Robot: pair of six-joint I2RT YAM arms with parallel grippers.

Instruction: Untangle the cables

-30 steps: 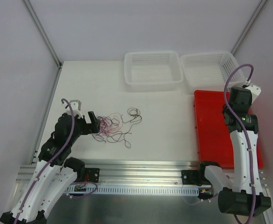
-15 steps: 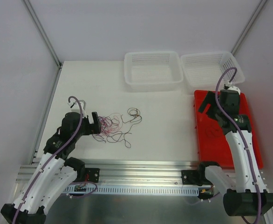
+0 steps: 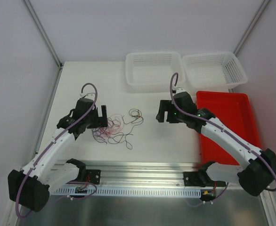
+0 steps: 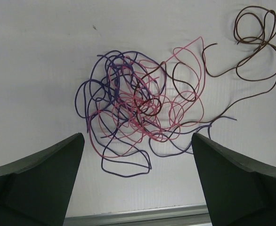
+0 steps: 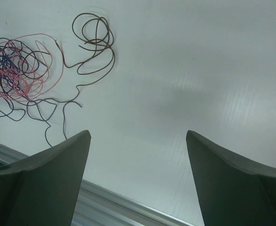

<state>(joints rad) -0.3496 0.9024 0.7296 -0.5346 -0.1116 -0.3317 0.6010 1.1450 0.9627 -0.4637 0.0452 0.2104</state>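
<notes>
Between white walls [image 3: 142,23], both jaws gape empty over the table [image 3: 161,141]; cables [image 4: 138,108] apparently knotted.

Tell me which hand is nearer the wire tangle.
Left. The left hand sits at the left edge of the wire tangle; the right hand is apart on its right, beyond the dark wire coil.

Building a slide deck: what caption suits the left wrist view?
Open left gripper over a tangle of purple, pink and brown cables on the white table.
</notes>
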